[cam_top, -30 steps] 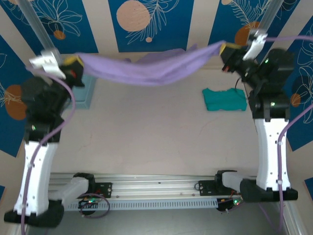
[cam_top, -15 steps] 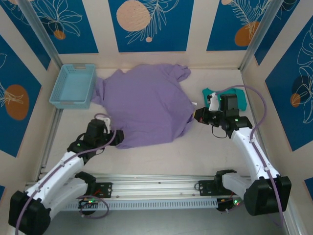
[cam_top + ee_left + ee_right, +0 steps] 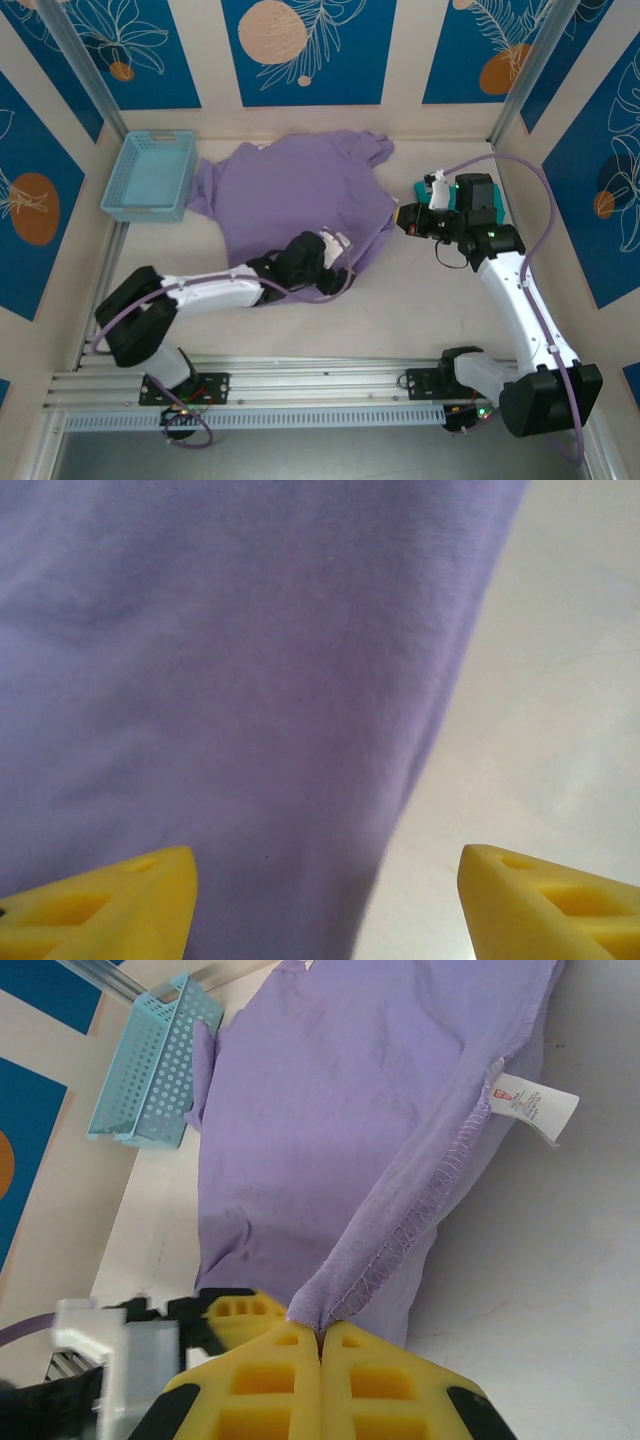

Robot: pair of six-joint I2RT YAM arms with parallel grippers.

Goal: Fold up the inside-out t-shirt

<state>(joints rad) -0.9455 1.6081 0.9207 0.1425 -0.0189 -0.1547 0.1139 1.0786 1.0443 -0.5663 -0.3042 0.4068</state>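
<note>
Nearest the arms' bases, a band of bare worktop (image 3: 300,320) runs along the front. The left arm lies low across it, and the left fingers (image 3: 120,900) are spread apart and empty over the near hem of the inside-out t-shirt (image 3: 300,190), one tip above cloth and the other above worktop. To the right, the right fingers (image 3: 280,1370) are clenched on a stitched seam at the shirt's right edge, near the white care label (image 3: 535,1105). The lavender shirt lies spread across the middle of the worktop, and its far-left sleeve reaches the light blue basket (image 3: 148,212). The step in hand looks to be taking the near hem for a fold. It should go best if the left fingers drop squarely over the hem edge and catch both layers, with the right-hand hold drawing the side taut. Open room lies along the front and right of the shirt. A teal garment (image 3: 450,196) sits close behind the right wrist, and the basket crowds the far-left corner.
</note>
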